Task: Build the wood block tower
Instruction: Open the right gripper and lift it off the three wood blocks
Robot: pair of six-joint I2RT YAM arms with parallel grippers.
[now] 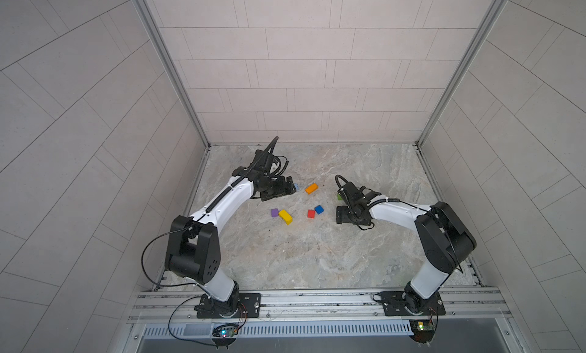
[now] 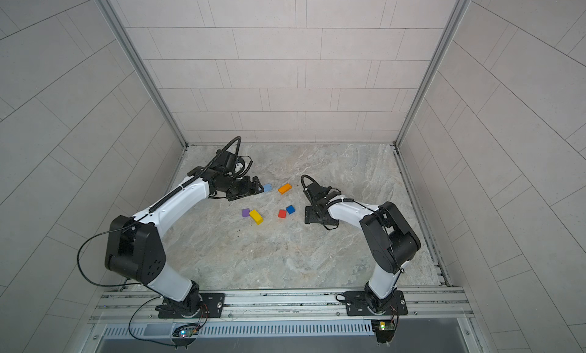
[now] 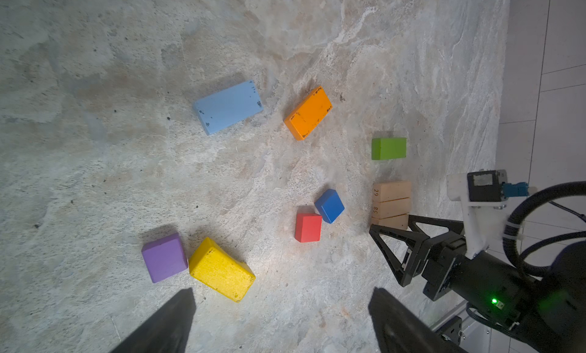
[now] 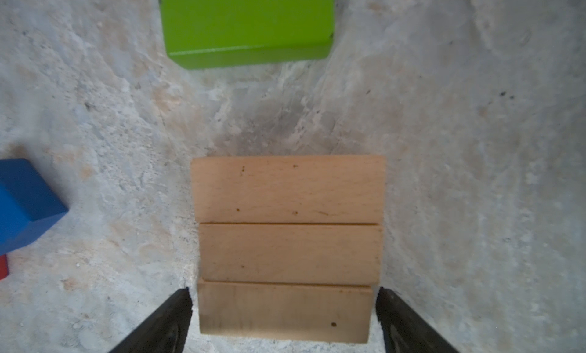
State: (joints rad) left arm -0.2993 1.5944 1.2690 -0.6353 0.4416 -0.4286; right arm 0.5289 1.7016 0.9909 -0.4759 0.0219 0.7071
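Three tan bars [image 4: 288, 221] lie side by side as a flat square, their tops bare. My right gripper [image 4: 283, 307] is open, a finger at each end of the nearest bar [image 4: 285, 310] with a thin gap on both sides. The green brick [image 4: 247, 24] lies just beyond the bars. My left gripper [image 3: 282, 307] hangs open over bare floor beside the yellow brick [image 3: 222, 269] and purple cube [image 3: 164, 257]. The light-blue brick [image 3: 228, 107], orange brick [image 3: 308, 113], blue cube [image 3: 329, 206] and red cube [image 3: 307, 227] lie loose. In both top views the right gripper [image 1: 344, 216] hides the bars.
Marble floor [image 1: 301, 256] walled by tiled panels on three sides. Aluminium rail [image 1: 317, 300] with both arm bases runs along the front. The left gripper [image 1: 290, 189] hangs near the yellow brick.
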